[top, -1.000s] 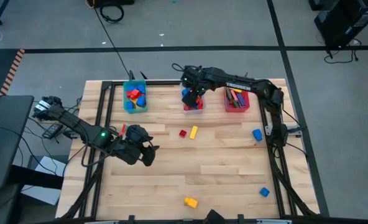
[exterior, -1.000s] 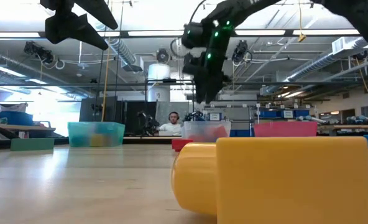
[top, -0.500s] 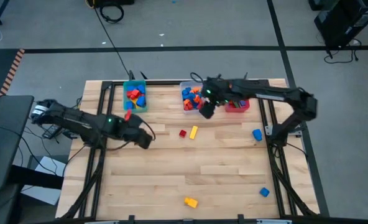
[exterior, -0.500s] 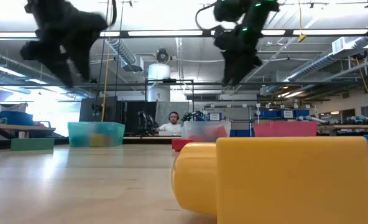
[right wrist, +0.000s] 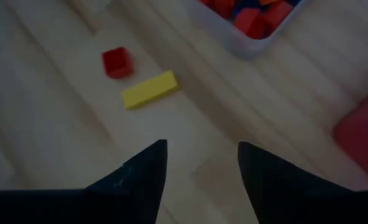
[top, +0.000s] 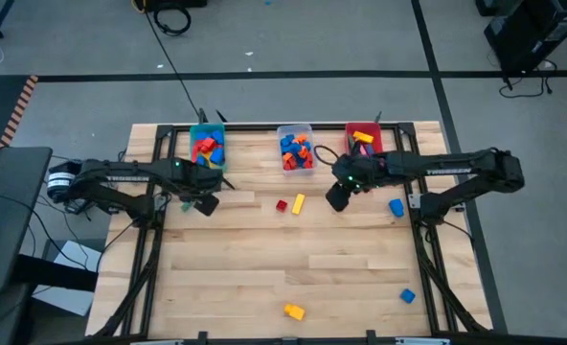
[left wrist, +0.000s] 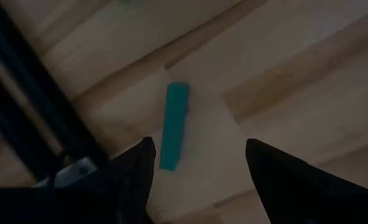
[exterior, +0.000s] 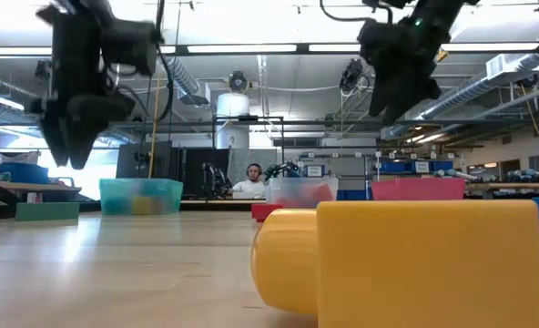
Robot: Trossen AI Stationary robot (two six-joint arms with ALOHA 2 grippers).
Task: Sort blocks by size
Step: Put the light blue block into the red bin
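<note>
High view: right gripper (top: 338,197) hovers just right of yellow bar (top: 299,202), red cube (top: 282,205) beyond it; left gripper (top: 205,202) farther off, near teal bin (top: 207,149).
Right wrist view: fingers (right wrist: 140,174) spread, empty; bar ahead, long axis crosswise.
Left wrist view: fingers (left wrist: 134,171) spread, empty.
</note>
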